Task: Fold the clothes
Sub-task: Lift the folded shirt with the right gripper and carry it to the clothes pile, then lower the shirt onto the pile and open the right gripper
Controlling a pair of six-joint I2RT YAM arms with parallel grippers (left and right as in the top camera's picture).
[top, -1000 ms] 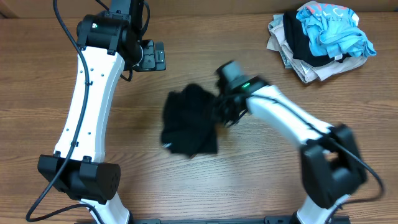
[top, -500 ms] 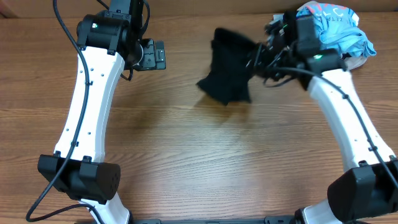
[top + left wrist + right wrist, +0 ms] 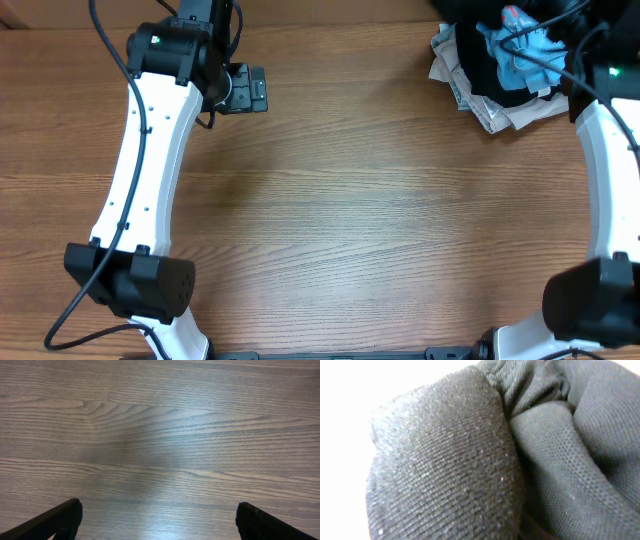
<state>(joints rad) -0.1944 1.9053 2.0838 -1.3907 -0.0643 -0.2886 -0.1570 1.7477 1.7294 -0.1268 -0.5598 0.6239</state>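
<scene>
Step in hand: I judge I am handling the black T-shirt [image 3: 470, 460] at the clothes heap, upper right of the overhead frame. It looks bunched, not laid flat.
T-shirt's place: its dark weave fills my right wrist view. From overhead I cannot separate it from other dark cloth in the heap.
Right tool: pressed together, and I judge it pinches the T-shirt. Its fingers do not show. The right arm [image 3: 600, 170] runs up the right edge.
Left tool [image 3: 258, 90]: spread wide, holding nothing, upper left above the counter [image 3: 350, 220].
Next move: lay the shirt on the clothes heap and let go of it.
Count: two black garments, one light-blue garment [image 3: 525, 45]. The number of beige garments [image 3: 500, 115] is unclear. Two tools.
</scene>
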